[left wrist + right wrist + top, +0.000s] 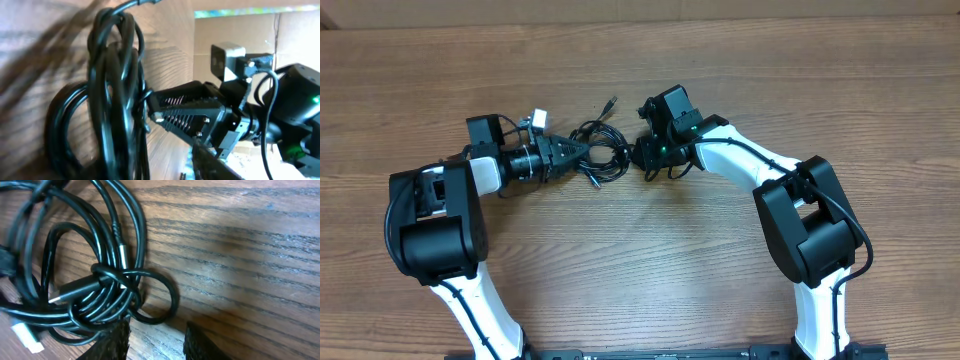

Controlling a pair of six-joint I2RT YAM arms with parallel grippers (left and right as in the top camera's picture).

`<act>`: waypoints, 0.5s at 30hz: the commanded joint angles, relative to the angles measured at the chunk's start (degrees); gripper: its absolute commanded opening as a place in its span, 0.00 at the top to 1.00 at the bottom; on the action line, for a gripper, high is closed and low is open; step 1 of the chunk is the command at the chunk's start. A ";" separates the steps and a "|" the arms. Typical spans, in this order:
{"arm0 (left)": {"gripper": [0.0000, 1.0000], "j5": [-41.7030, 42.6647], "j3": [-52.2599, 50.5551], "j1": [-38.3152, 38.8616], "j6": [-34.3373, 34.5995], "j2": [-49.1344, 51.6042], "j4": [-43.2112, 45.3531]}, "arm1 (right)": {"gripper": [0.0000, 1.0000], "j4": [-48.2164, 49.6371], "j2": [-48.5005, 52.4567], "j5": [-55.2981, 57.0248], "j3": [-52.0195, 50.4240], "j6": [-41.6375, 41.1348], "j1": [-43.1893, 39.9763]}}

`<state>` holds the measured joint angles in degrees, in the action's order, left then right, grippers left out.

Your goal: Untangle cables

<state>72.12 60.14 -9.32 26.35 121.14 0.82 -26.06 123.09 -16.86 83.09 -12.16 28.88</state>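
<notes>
Right tool (157, 342) stands partly open with nothing between its fingertips, only bare table (240, 255). One fingertip sits just beside the small loop (162, 297) that sticks out of the cables (100, 280). Left tool (576, 152) points into the opposite edge of the bundle; it is partly open, but I cannot tell whether it has a cord.

The cables lie as one tight coil on the table between the two tools. A cord is wrapped round the middle, and a plug (75, 290) is pinned under that wrap.

Closing on the wrapped part and pulling apart would likely cinch the knot rather than free it. Grabbing several cords at once would drag the whole coil. With no firm hold on either side, the bundle may simply slide. The two tools are also near enough to collide across the coil.
</notes>
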 commanded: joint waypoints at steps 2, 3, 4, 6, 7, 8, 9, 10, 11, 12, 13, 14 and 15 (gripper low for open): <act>0.40 -1.46 0.35 -0.22 -1.07 -0.79 -1.42 | 0.64 1.44 0.50 4.13 -1.40 0.66 0.90; 0.37 -0.33 0.48 -0.37 -1.07 -0.79 -1.38 | 0.64 1.51 0.50 5.09 -1.40 0.66 1.25; 0.32 1.09 0.79 -0.48 -1.09 -0.81 -1.33 | 0.64 1.57 0.50 6.03 -1.40 0.59 1.70; 0.16 2.49 1.33 -0.50 -1.09 -0.94 -1.51 | 0.64 1.62 0.50 6.97 -1.40 0.46 2.32; 0.11 2.58 1.53 -0.48 -1.11 -1.18 -2.10 | 0.64 1.70 0.50 6.86 -1.38 0.44 2.51; 0.07 1.84 1.57 -0.50 -1.22 -1.66 -2.91 | 0.63 1.77 0.50 6.60 -1.38 0.46 2.56; 0.05 0.50 1.57 -0.50 -1.97 -2.29 -4.15 | 0.62 1.77 0.48 5.84 -1.31 0.44 2.56; 0.03 -1.51 1.57 -0.48 -2.21 -3.06 -5.40 | 0.62 1.77 0.48 4.52 -1.20 0.44 2.56; 0.02 -5.14 1.57 -0.50 -2.16 -4.17 -7.23 | 0.61 1.75 0.46 3.17 -1.03 0.44 2.56; 0.02 -9.57 1.57 -0.50 -1.90 -5.68 -9.53 | 0.60 1.68 0.46 1.88 -0.79 0.44 2.38; 0.02 -13.25 1.62 -0.50 -1.38 -7.06 -11.41 | 0.60 1.51 0.46 1.18 -0.57 0.35 2.19; 0.02 -20.76 2.01 -0.50 -1.05 -10.43 -16.22 | 0.60 0.96 0.44 1.16 -0.20 -0.13 1.88; 0.03 -25.44 2.58 -0.48 -1.09 -12.61 -19.47 | 0.60 0.35 0.42 1.16 0.07 -0.26 1.62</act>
<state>65.39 61.65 -9.47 25.54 115.79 -12.64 -24.43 123.09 -13.82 82.50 -11.97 31.11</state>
